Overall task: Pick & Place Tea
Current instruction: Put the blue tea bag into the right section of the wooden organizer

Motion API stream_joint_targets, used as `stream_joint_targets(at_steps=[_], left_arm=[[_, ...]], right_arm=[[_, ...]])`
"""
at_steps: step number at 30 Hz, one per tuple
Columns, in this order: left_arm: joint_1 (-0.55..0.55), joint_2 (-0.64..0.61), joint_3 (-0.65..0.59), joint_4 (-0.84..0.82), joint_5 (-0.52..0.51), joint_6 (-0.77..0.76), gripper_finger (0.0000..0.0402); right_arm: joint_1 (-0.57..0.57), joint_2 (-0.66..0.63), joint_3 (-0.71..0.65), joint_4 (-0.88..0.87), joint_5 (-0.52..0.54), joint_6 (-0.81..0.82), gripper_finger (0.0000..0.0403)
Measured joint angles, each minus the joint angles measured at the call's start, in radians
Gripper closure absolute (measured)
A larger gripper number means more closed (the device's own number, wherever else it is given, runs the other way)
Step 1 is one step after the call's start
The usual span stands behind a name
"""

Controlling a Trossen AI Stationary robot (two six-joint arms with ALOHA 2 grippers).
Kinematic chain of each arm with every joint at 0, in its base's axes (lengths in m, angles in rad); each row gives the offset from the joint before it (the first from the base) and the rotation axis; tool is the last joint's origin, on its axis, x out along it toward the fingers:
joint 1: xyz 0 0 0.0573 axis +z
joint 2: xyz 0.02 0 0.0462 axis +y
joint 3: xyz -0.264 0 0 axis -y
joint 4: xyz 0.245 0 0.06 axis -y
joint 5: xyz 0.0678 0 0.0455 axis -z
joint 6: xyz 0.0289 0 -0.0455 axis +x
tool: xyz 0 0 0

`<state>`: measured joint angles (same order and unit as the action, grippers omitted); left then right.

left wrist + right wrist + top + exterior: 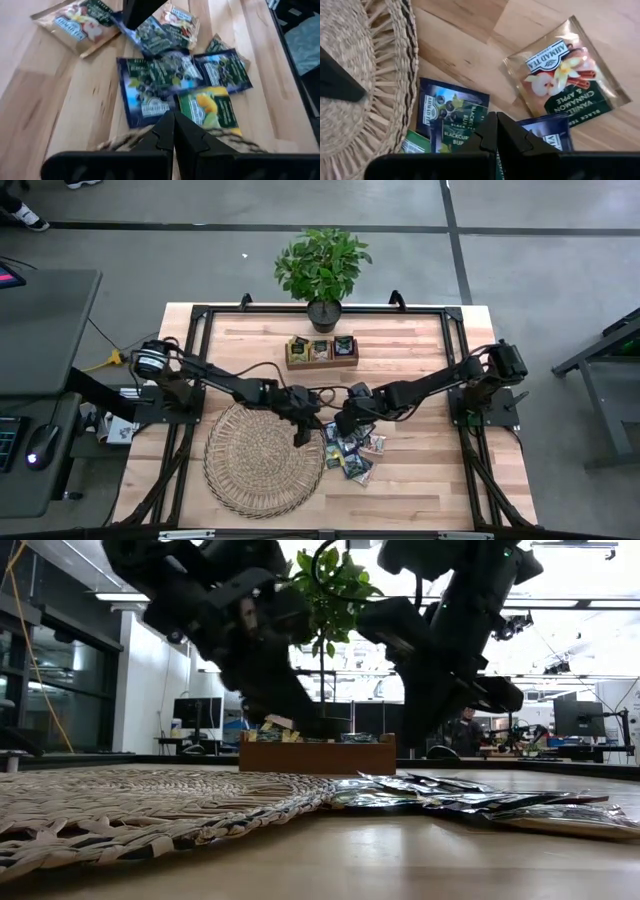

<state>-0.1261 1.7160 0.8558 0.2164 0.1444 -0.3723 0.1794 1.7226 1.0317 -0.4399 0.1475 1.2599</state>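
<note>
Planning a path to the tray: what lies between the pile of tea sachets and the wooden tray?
In the high view, only bare table separates the tea sachets from the wooden tray, though both hands hover above that stretch.

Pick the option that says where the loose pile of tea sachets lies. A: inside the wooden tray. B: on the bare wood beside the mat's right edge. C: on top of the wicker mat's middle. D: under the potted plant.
B: in the high view the loose tea sachets lie on the bare table just off the wicker mat, on its right side, well short of the wooden tray and potted plant.
</note>
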Motion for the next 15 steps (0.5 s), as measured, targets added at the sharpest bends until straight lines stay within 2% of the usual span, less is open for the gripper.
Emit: stream_joint_targets(at_steps=[7, 15], left_arm=[[0.001, 0.098, 0.091, -0.026, -0.021, -0.001, 0.0401], [-0.004, 0.174, 0.125, -0.071, 0.01, 0.0, 0.0401]], right_arm=[[-0.008, 0.001, 0.0, -0.054, -0.002, 0.019, 0.0401], [-0.008, 0.002, 0.0, -0.061, -0.023, -0.001, 0.0371]])
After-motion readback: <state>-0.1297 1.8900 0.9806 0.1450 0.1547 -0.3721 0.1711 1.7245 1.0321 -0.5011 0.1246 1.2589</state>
